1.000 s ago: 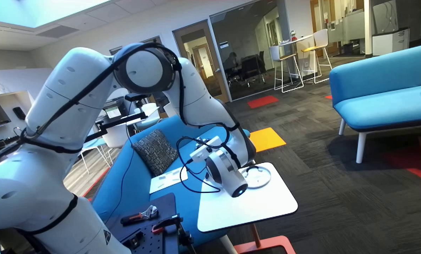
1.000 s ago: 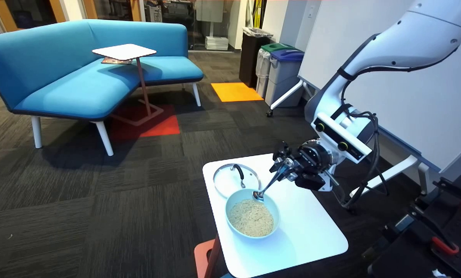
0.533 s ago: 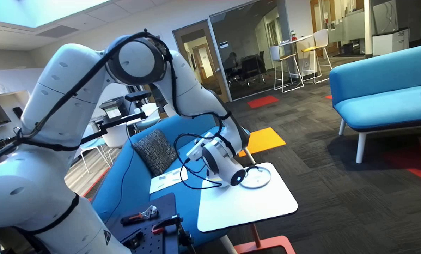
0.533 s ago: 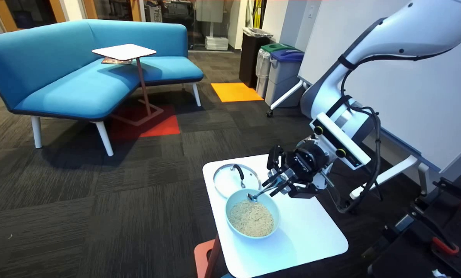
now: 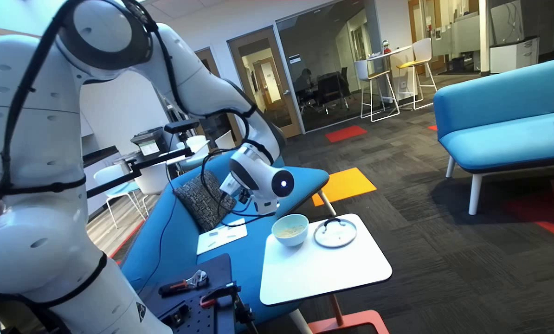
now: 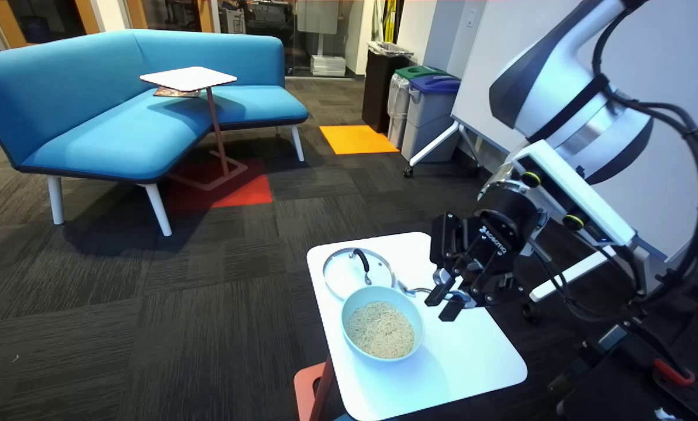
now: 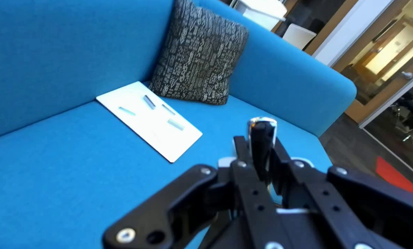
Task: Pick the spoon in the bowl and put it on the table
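My jaws grip the spoon (image 6: 407,289) outside the bowl (image 5: 290,240)
I have the jaws clenched on its handle; its head shows just past the bowl's rim in an exterior view, how high I cannot tell; the bowl stands on the worktop (image 5: 325,274) with tan grain (image 6: 381,331) inside; the glass lid (image 5: 336,235) lies just beside the bowl; the blue sofa (image 7: 75,155) is near the bowl.
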Controlling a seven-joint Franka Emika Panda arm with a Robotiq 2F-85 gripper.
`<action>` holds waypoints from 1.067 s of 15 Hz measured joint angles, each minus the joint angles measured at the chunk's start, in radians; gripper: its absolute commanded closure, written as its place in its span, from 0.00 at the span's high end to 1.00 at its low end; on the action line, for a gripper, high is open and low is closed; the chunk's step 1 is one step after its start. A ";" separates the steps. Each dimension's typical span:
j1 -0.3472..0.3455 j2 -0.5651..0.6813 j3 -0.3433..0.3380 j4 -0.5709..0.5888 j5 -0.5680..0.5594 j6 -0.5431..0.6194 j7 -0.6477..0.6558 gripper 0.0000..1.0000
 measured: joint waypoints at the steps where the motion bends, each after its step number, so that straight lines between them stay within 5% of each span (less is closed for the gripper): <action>1: 0.006 -0.047 0.008 -0.026 -0.014 0.058 0.008 0.05; 9: 0.031 -0.171 0.089 -0.060 -0.232 0.561 0.163 0.05; 14: 0.067 -0.123 0.104 -0.061 -0.551 0.858 0.405 0.05; 15: 0.075 -0.103 0.099 -0.062 -0.626 0.916 0.468 0.18; 16: 0.091 -0.078 0.089 -0.063 -0.705 0.972 0.544 0.18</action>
